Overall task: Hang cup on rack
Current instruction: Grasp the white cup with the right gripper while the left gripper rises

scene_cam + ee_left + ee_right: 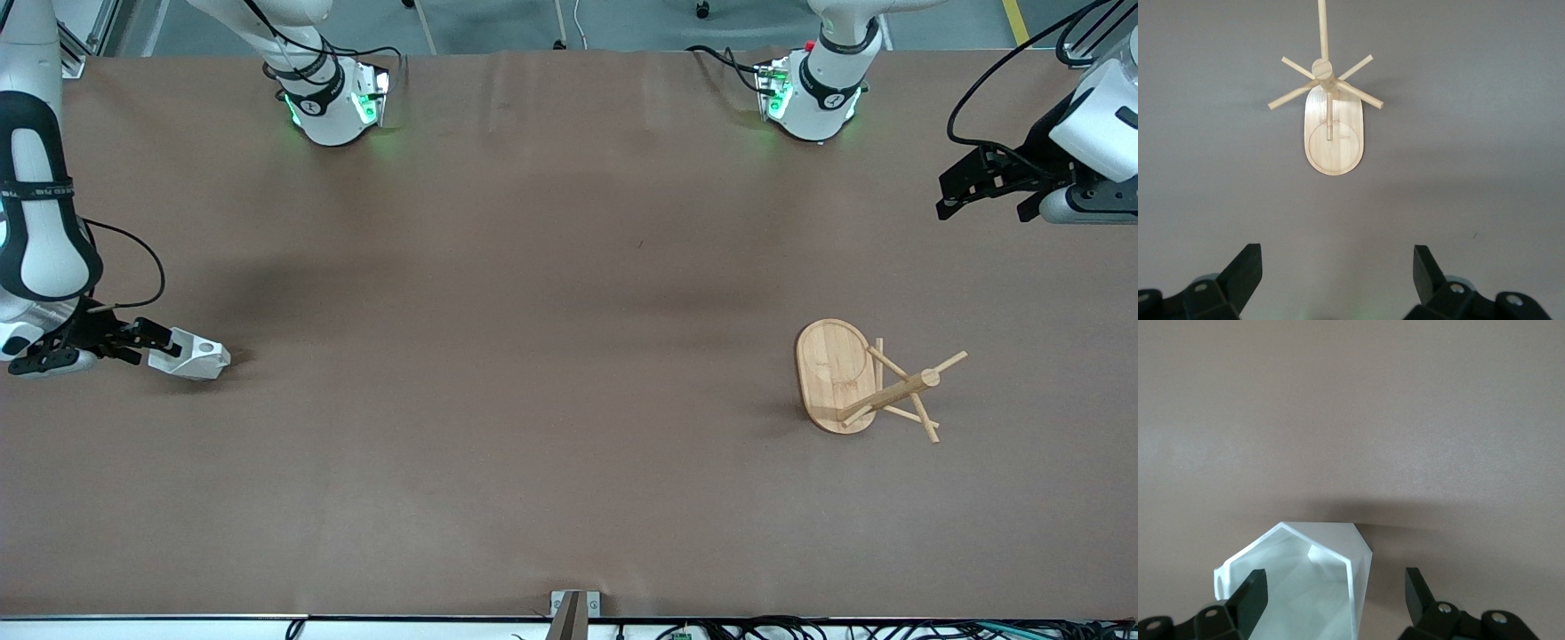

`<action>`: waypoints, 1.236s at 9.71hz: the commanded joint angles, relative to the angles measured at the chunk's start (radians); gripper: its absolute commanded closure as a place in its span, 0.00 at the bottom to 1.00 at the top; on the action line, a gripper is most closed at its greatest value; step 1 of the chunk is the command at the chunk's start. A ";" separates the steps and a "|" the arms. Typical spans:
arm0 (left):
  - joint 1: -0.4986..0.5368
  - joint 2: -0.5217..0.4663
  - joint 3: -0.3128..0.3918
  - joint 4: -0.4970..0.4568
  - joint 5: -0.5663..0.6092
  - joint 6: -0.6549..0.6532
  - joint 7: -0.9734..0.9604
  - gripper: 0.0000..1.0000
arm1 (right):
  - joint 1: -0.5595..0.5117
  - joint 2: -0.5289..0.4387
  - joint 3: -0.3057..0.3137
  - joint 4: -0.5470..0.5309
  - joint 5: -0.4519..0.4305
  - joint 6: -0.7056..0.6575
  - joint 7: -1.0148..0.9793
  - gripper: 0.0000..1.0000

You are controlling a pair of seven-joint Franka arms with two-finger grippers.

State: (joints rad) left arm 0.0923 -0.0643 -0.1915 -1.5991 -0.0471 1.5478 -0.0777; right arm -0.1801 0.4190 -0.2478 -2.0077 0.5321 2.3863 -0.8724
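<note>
You have the cup (197,358) on the counter (533,356) at the right arm's end, the rack (867,382) apparently standing toward the left arm's end.

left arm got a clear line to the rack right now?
Probably yes. The left gripper hangs open over bare table at its own end, and its wrist view shows the rack with nothing between. The cup sits at the right gripper, well away.

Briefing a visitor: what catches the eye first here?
The white cup stands upright at the right arm's end of the table, the right gripper open around it. At the left arm's end stands the bamboo rack; the left gripper waits open above the table.
</note>
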 commanded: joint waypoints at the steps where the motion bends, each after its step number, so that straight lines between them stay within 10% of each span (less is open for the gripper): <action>1: 0.001 0.018 0.001 -0.013 -0.017 0.005 0.016 0.00 | -0.007 0.000 0.010 -0.020 0.029 0.031 -0.028 0.25; 5: -0.011 0.040 -0.006 -0.012 -0.017 0.005 0.018 0.00 | 0.004 0.000 0.010 -0.019 0.031 0.033 -0.027 0.95; 12: -0.077 0.095 -0.094 0.014 -0.140 0.049 0.042 0.00 | 0.062 -0.086 0.009 -0.017 0.055 -0.091 0.123 0.99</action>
State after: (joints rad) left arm 0.0350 -0.0112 -0.2595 -1.5935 -0.1838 1.5803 -0.0522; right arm -0.1540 0.4174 -0.2370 -2.0045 0.5710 2.3507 -0.8251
